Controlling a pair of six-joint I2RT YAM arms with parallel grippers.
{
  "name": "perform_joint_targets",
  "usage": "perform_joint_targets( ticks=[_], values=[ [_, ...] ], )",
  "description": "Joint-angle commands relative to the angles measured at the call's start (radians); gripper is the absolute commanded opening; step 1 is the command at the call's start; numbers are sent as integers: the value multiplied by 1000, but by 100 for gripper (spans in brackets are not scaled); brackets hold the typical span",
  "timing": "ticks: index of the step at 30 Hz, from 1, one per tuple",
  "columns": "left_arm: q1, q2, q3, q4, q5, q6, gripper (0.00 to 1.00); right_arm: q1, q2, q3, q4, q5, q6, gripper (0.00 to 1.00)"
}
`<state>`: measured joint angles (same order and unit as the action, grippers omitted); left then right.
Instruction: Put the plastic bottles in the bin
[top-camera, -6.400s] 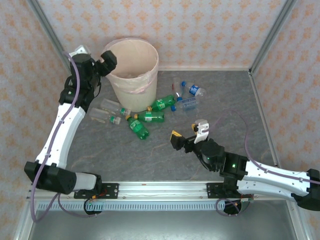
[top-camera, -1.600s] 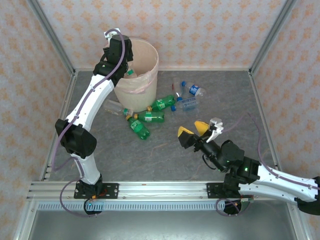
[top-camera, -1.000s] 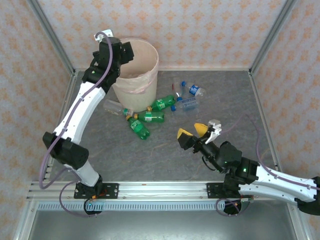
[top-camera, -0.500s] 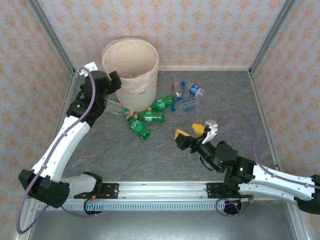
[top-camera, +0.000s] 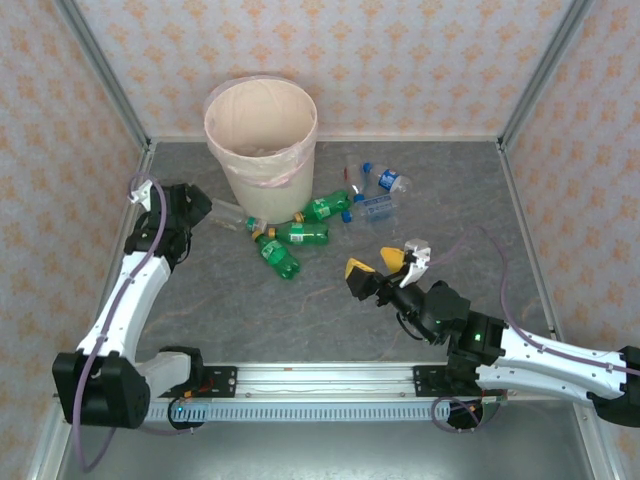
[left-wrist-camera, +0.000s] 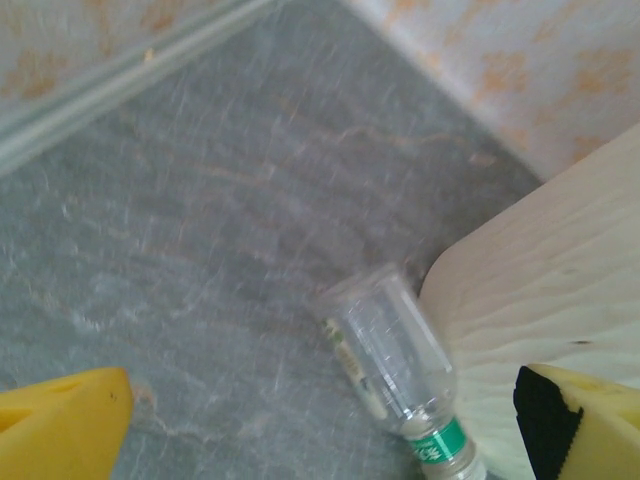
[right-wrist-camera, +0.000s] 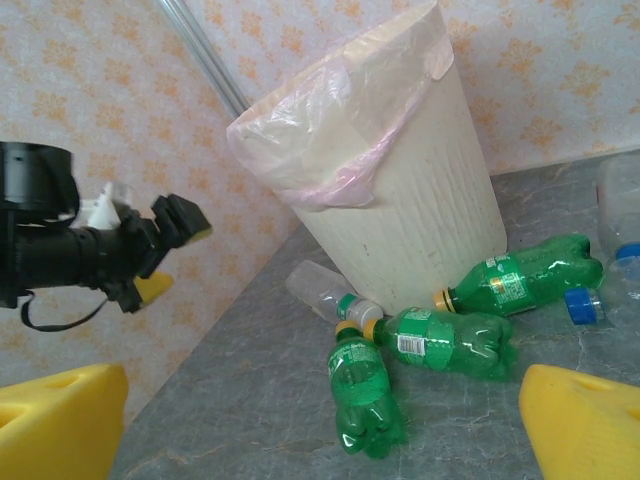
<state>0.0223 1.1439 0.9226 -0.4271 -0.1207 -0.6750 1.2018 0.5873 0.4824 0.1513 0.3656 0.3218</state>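
The cream bin (top-camera: 262, 140) with a pink liner stands at the back left, and its wall (left-wrist-camera: 560, 290) fills the right of the left wrist view. A clear bottle (top-camera: 232, 213) with a green label lies at the bin's base (left-wrist-camera: 390, 350). My left gripper (top-camera: 190, 207) hangs open just left of it, holding nothing. Three green bottles (top-camera: 277, 257) (top-camera: 300, 234) (top-camera: 325, 208) lie in front of the bin. Three clear blue-capped bottles (top-camera: 385, 181) (top-camera: 372, 206) lie to the right. My right gripper (top-camera: 385, 268) is open and empty, facing the green bottles (right-wrist-camera: 365, 395).
Patterned walls with metal posts (top-camera: 100, 85) close in the grey table (top-camera: 330, 300) at the back and sides. The left arm's gripper (right-wrist-camera: 170, 258) appears beside the bin (right-wrist-camera: 390, 190) in the right wrist view. Bare floor lies between the two arms.
The left arm came away from the bin's rim and dropped toward the table left of the bin. One clear bottle fewer lies there. The right gripper shifted slightly.
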Motion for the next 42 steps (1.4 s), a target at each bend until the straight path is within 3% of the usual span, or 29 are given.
perform_joint_targets(
  ticks=[1,15,26,42],
  values=[
    [23,51,-19,35,107,-72,99,4,-12,2,6,-2,-1,100],
    [67,385,94,172,312,-232,92,3,-41,-5,-13,13,4,100],
    [68,581,203,183,336,-296,91,4,-40,-7,-10,4,7,100],
    [80,716,258,173,349,-296,92,4,-12,-11,4,-14,2,100]
  ],
)
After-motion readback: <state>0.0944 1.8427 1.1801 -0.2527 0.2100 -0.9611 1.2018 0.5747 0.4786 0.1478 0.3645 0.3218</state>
